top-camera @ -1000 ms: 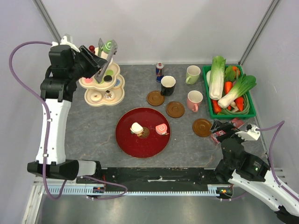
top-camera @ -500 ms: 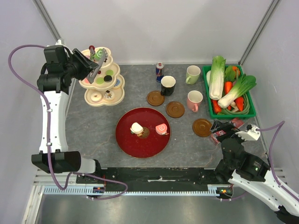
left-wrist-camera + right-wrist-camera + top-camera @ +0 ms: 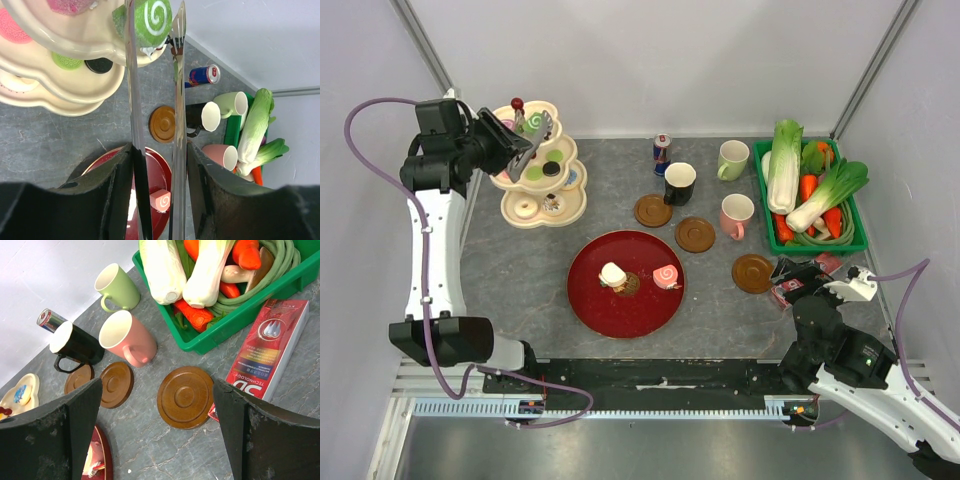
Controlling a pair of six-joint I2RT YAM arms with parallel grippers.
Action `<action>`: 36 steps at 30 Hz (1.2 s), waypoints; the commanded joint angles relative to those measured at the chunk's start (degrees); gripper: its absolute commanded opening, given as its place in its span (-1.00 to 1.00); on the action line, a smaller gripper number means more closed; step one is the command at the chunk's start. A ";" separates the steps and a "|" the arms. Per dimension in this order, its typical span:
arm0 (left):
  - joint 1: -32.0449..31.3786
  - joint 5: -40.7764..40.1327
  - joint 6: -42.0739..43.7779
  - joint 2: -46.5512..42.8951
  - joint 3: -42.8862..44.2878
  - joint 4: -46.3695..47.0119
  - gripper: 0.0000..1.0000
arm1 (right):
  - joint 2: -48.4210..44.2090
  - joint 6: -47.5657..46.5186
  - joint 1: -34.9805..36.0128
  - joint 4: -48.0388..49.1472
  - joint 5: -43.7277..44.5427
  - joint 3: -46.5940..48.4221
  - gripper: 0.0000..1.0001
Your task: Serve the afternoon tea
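Left wrist view: we see the left gripper point(image 3: 157, 160) pinching tongs point(image 3: 131, 90) that flank the green roll point(image 3: 152, 20) at the stand point(image 3: 75, 37); right gripper point(image 3: 157, 390) spread wide.

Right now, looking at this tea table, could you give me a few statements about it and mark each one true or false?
1. A pink swirl roll lies on the red plate. True.
2. Each mug stands on a brown coaster. False: the black mug, pink mug and green mug stand on the table; the coasters are bare.
3. The tongs in the left gripper flank the green swirl roll on the top tier of the stand. True.
4. The right gripper holds the pink mug. False: it is open and empty.
5. The can lies among the vegetables. False: the drink can is on the table by the black mug, outside the green crate.
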 commanded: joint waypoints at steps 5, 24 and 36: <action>0.53 1.72 1.84 1.85 1.38 1.57 0.06 | 0.33 1.69 0.02 -0.61 2.09 0.13 0.96; 0.62 0.94 2.55 -0.26 2.34 0.69 0.20 | 1.03 1.77 0.02 -0.61 2.09 0.31 0.96; 0.62 -0.03 3.16 -1.49 4.54 -0.80 0.22 | 1.38 1.86 0.02 -0.69 1.92 0.31 0.96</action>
